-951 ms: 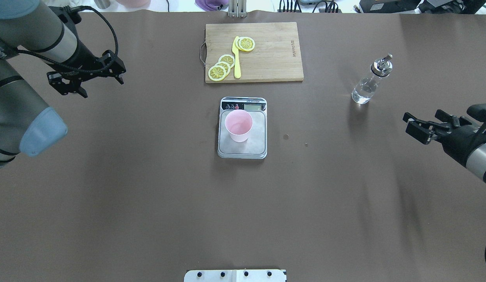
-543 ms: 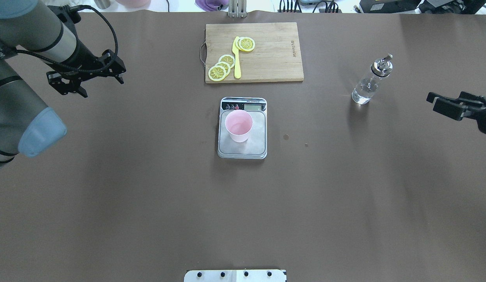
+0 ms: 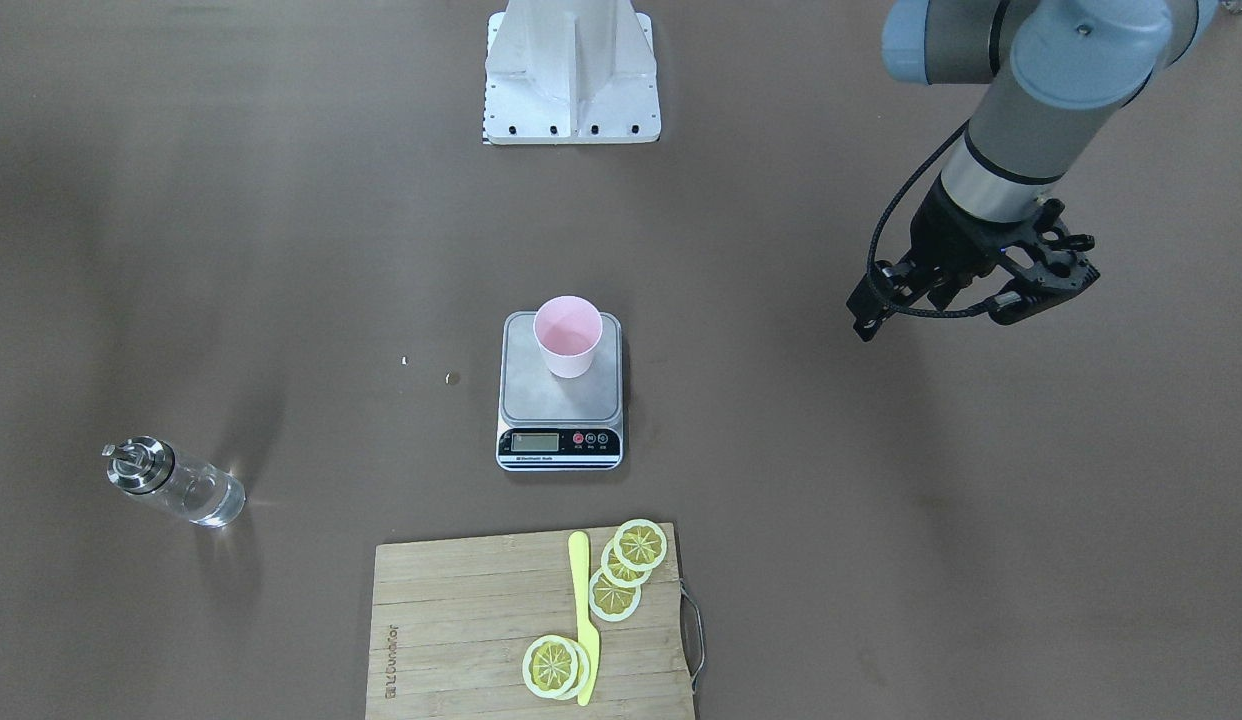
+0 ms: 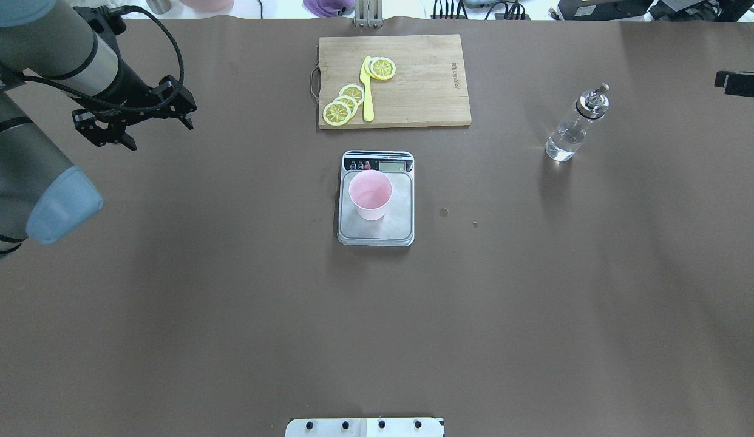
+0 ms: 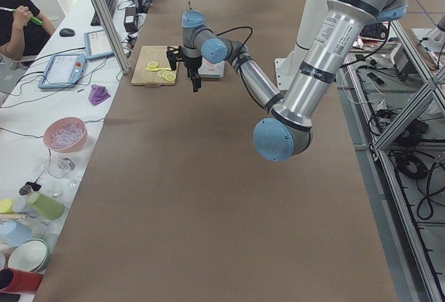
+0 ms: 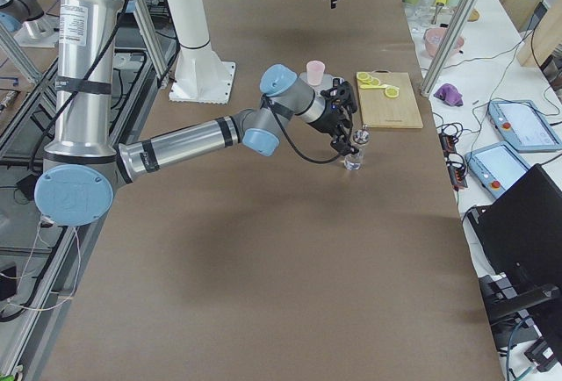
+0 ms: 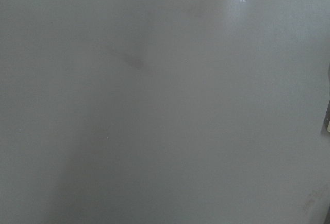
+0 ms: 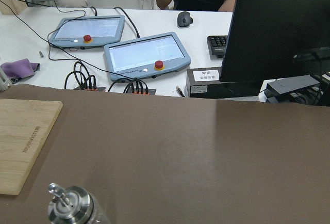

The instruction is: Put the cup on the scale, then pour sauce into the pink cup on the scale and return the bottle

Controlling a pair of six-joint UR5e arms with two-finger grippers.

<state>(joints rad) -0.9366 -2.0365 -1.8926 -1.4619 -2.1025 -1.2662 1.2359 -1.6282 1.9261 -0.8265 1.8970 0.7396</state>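
Observation:
The pale pink cup (image 4: 370,194) stands upright on the silver scale (image 4: 399,213), toward its left side; the front-facing view shows both the cup (image 3: 568,335) and the scale (image 3: 541,398). The glass bottle (image 4: 570,132) with clear sauce and a metal cap stands alone on the table at the right (image 3: 186,488). My right gripper (image 4: 740,83) shows only as a black piece at the right edge, apart from the bottle. It is open and empty. Its wrist view looks down on the bottle cap (image 8: 69,208). My left gripper (image 4: 160,137) hangs open and empty at the far left.
A wooden cutting board (image 4: 425,79) with lemon slices (image 4: 343,103) and a yellow knife (image 4: 367,91) lies behind the scale. Two small droplets (image 4: 443,212) mark the table right of the scale. Monitors, tablets and cables sit beyond the table's far edge (image 8: 144,53).
My right gripper has moved from the right-hand table area back and outward, almost leaving the overhead view. The left arm, cup, scale and bottle have stayed put.

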